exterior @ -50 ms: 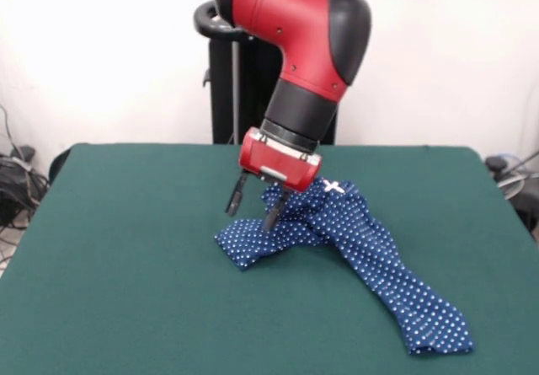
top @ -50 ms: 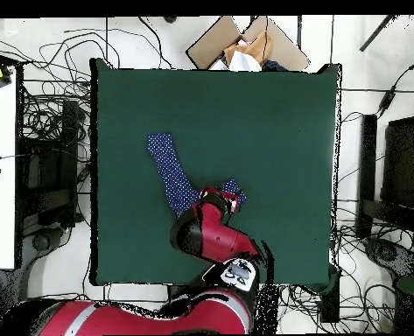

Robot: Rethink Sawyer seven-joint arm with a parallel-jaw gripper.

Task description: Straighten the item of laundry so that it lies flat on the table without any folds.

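Green table (exterior @ -50 ms: 126,249) — crumpled trousers (exterior @ -50 ms: 362,249) under parted, empty end effector (exterior @ -50 ms: 253,206) — cardboard box (top @ -50 ms: 245,44) beyond.

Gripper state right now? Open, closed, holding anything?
Gripper: open, two fingers spread, one at the bunched edge of the polka-dot trousers; no cloth seen clamped between them.

Open tool (exterior @ -50 ms: 253,204) over crumpled polka-dot trousers (exterior @ -50 ms: 354,261), 1 leg outstretched on green table (exterior @ -50 ms: 118,257)
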